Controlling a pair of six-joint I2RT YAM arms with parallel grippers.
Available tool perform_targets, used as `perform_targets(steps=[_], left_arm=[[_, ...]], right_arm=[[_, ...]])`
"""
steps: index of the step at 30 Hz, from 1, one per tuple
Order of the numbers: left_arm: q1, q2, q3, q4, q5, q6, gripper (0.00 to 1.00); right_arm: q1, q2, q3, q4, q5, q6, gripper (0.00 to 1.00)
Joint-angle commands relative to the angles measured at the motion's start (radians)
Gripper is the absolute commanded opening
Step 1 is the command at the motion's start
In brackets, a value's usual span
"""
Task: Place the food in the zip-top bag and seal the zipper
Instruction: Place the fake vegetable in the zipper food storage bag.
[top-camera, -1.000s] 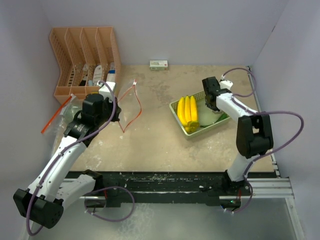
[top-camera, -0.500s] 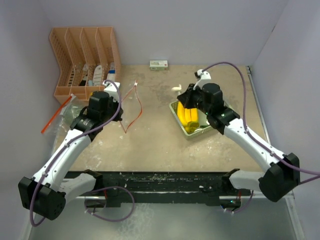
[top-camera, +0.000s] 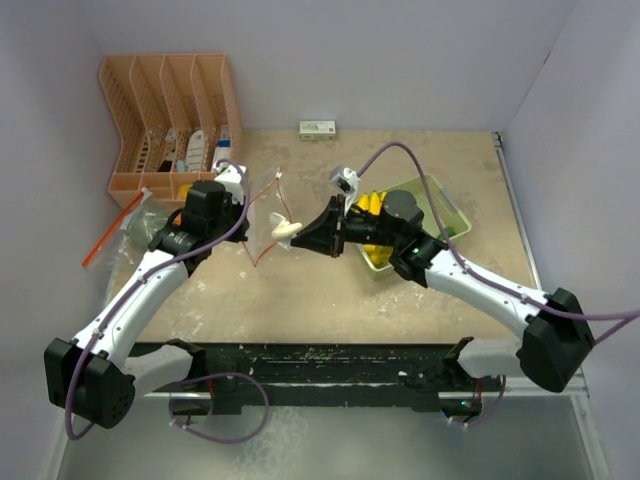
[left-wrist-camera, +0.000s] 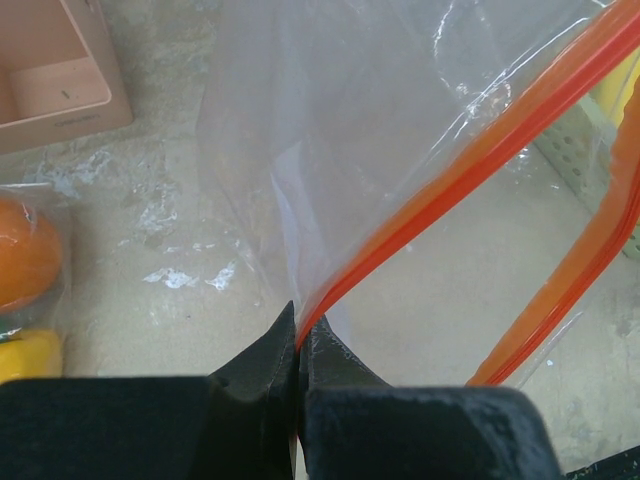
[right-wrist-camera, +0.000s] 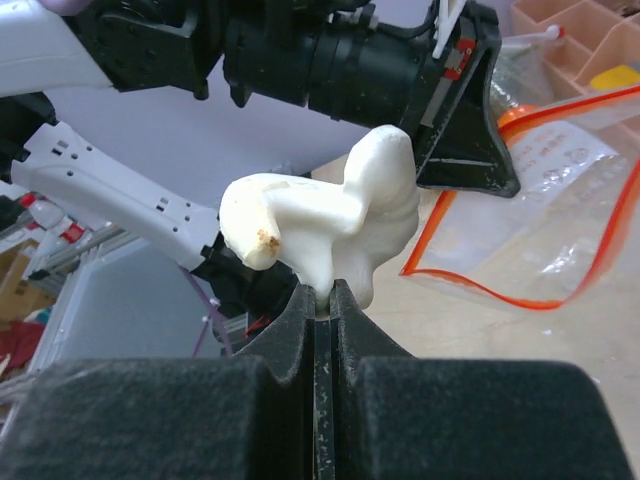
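Observation:
My left gripper is shut on the orange zipper edge of the clear zip-top bag and holds its mouth open above the table; in the left wrist view the gripper pinches the bag's orange strip. My right gripper is shut on a small white bulb right at the bag's mouth; in the right wrist view the gripper holds the bulb in front of the bag. A bunch of yellow bananas lies in the pale green tray, partly hidden by my right arm.
An orange file rack stands at the back left. A second bag with orange and yellow pieces lies left of my left arm; those pieces show in the left wrist view. A small white box lies by the back wall.
My right arm has swung left from the tray across the table, carrying the white bulb to the bag's mouth. My left gripper has kept hold of the bag and shifted slightly right.

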Motion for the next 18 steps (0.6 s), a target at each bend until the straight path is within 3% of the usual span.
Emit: perform_targets(steps=[1,6,10,13,15,18], left_arm=[[-0.004,-0.009,0.024,0.049,0.018,-0.002,0.00],[-0.003,-0.014,0.024,0.050,0.027,0.000,0.00],[-0.003,-0.024,0.020,0.049,0.027,0.002,0.00],[-0.003,-0.033,0.015,0.046,0.021,0.003,0.00],[-0.004,-0.037,0.013,0.046,0.020,0.005,0.00],[-0.004,-0.038,0.015,0.045,0.021,0.006,0.00]], right_arm=[[0.027,0.089,0.026,0.186,-0.033,0.073,0.00],[0.064,0.229,0.188,0.003,0.170,-0.033,0.00],[0.066,0.311,0.257,-0.047,0.306,-0.039,0.00],[0.066,0.347,0.290,-0.088,0.407,-0.045,0.09],[0.068,0.362,0.314,-0.142,0.470,-0.061,0.23],[0.067,0.364,0.323,-0.185,0.532,-0.072,0.71]])
